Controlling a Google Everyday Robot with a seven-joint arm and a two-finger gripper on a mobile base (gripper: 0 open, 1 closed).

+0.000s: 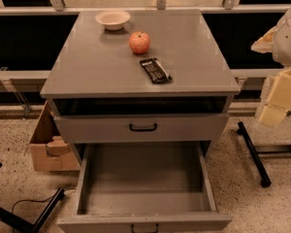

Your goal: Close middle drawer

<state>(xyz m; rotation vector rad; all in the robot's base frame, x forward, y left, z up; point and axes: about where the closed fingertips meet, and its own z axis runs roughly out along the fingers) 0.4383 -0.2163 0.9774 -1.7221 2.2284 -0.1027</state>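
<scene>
The middle drawer (144,181) of the grey cabinet is pulled far out towards me. Its deep plain box is empty, and its flat front with a small black loop handle (144,226) lies at the bottom edge of the view. Above it, another grey drawer (184,128) with a black loop handle stands out a little, with a dark gap under the cabinet top. My gripper (274,111), cream-coloured, hangs at the far right. It is beside the cabinet's right edge, well above and to the right of the open drawer, and touches nothing.
On the cabinet top (87,67) lie a white bowl (113,19), a red apple (139,42) and a dark snack packet (155,70). A cardboard box (46,147) stands on the floor at the left. Black stand legs (252,154) lie at the right and a cable (34,205) at the lower left.
</scene>
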